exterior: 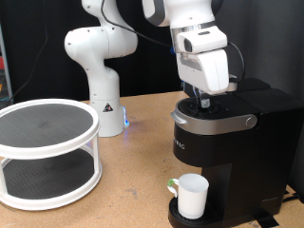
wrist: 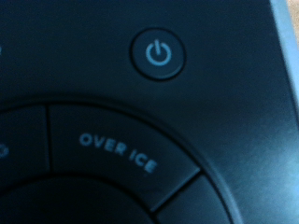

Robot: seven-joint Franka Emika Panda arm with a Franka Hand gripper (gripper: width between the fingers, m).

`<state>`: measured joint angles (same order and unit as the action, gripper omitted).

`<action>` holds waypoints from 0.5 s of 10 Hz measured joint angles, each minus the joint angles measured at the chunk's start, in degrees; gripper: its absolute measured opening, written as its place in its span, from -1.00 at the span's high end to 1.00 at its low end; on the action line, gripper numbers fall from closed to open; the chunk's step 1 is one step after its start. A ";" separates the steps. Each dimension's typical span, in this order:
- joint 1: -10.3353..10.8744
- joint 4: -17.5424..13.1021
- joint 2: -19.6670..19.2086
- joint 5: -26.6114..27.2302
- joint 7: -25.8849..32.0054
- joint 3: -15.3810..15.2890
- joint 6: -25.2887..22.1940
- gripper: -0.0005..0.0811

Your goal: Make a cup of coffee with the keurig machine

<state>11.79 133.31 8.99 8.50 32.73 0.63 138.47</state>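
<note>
Frankly, the gripper (exterior: 199, 96) fingertips are hidden against the keurig machine (exterior: 223, 142) top; whether spread or pressed together, I cannot tell. Directly below, the cup (exterior: 192, 196) sits on the drip tray (exterior: 177, 215).

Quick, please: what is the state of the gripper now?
Gripper: down on top of the keurig machine, holding nothing visible; open or closed cannot be told.

Tool (exterior: 198, 96) fingertips hidden against keurig machine (exterior: 228, 142) top (wrist view blurred).
</note>
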 joint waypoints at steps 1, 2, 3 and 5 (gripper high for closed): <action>0.00 0.02 -0.03 -0.02 -0.46 0.00 0.00 0.98; 0.00 0.02 -0.04 -0.04 -0.68 0.00 0.00 0.98; 0.00 0.01 -0.06 -0.05 -0.80 0.00 -0.05 0.98; 0.00 -0.34 -0.14 -0.10 -1.43 0.00 -1.44 0.98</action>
<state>11.79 132.98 8.85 8.40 31.29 0.64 137.02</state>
